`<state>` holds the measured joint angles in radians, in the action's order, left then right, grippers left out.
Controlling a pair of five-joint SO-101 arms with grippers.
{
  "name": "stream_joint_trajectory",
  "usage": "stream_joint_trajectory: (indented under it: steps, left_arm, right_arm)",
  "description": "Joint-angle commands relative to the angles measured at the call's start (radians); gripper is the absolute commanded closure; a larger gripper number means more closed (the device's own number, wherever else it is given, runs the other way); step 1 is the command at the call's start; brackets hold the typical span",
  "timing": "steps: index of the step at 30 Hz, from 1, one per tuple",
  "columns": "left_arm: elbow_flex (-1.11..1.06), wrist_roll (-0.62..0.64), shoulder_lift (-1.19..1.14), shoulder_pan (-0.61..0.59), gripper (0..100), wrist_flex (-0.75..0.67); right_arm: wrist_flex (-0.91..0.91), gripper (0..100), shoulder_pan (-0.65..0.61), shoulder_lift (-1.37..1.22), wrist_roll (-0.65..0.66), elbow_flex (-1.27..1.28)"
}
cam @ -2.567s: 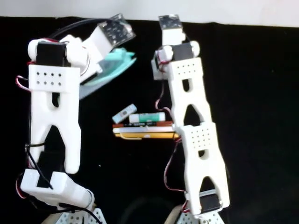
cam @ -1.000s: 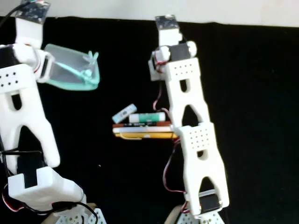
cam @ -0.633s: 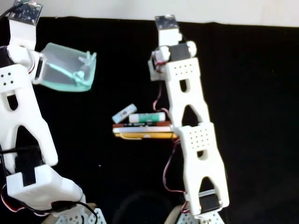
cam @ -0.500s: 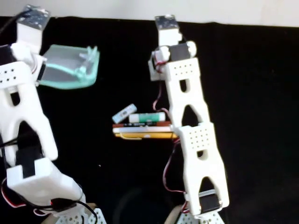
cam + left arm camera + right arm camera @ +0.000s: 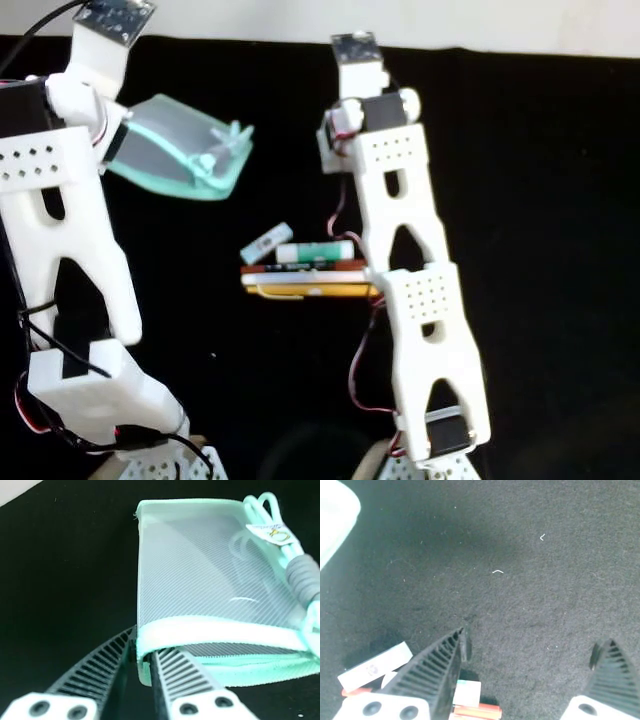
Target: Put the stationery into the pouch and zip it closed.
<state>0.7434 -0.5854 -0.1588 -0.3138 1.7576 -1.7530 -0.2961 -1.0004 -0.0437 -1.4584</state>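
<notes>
I've swung the mesh pouch back toward the stationery, left fingers pinching its edge; right fingers spread wide, nothing packed yet.

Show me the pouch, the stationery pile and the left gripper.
pouch (image 5: 210, 580), left wrist view, middle of its mesh face.
stationery pile (image 5: 305, 268), high view, the brown stick in its middle.
left gripper (image 5: 142, 654), left wrist view, midway between the fingertips, clamped on the pouch's edge.

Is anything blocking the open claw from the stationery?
No, nothing visible is. The right claw hangs open over bare black cloth, and the stationery lies on that cloth just beside it, with nothing between them.
</notes>
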Motion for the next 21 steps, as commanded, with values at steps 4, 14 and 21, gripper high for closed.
stream_joint_trajectory:
  steps: [4,14,21]
  left_arm:
    - [0.013,0.069,0.054,0.015,99,0.012]
    - [-0.105,0.160,0.004,0.013,99,0.011]
    - [-0.022,0.285,-0.173,0.015,99,0.011]
  right_arm:
    - [-0.010,62.6,-0.008,0.015,-0.002,-0.005]
    - [-0.010,62.6,-0.012,0.016,0.000,-0.005]
    - [-0.010,62.6,-0.036,0.016,0.002,-0.005]
